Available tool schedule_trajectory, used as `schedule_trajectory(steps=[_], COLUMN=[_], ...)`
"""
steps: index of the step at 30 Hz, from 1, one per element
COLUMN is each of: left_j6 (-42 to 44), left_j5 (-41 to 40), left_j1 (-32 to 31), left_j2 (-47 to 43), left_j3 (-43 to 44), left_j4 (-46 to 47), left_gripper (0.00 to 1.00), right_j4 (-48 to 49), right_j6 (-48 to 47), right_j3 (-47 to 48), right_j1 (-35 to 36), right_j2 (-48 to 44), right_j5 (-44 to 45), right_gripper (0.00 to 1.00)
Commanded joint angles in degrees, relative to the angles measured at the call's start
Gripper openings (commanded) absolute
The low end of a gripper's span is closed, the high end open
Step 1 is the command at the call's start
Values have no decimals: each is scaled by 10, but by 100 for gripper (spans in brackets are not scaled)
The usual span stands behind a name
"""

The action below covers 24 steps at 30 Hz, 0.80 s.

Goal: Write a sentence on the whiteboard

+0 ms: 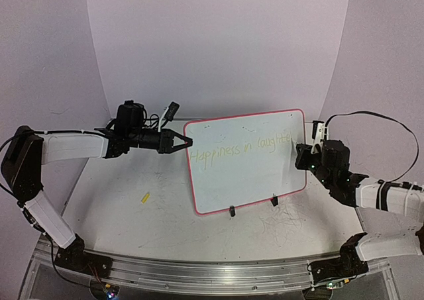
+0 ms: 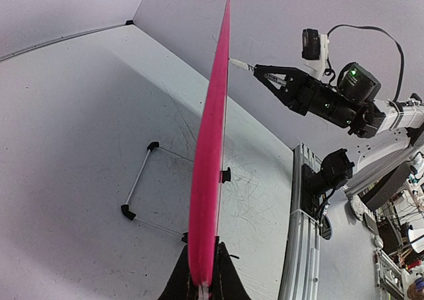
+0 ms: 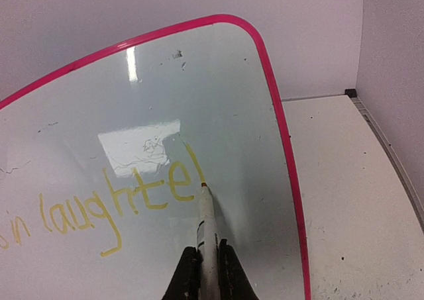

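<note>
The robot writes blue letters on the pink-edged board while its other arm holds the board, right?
Not quite: the letters by the pen are yellow, not blue, as the right wrist view shows. The board is pink-edged, and the left arm's fingers hold it.

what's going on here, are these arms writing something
The left gripper clamps the left edge of the upright whiteboard, apparently to steady it. The right gripper holds a marker with its tip on the board, at the end of the sentence in yellow. It reads roughly "Happiness in laughte", so the last word looks unfinished.
</note>
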Motion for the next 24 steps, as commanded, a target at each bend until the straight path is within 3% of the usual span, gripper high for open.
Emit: schedule_trajectory(steps=[1, 24], left_j6=[30, 30], left_j5=[-16, -15], left_j1=[-10, -11], left_j2=[-10, -12], left_j3=[13, 12], left_j4=[-28, -28], left_gripper=[0, 0], right_j4=[-3, 26], right_j6=[5, -7], right_j3=[0, 46], right_j1=[-3, -3], right_j2=[-8, 23], right_j5=[-6, 27], right_gripper=[0, 0])
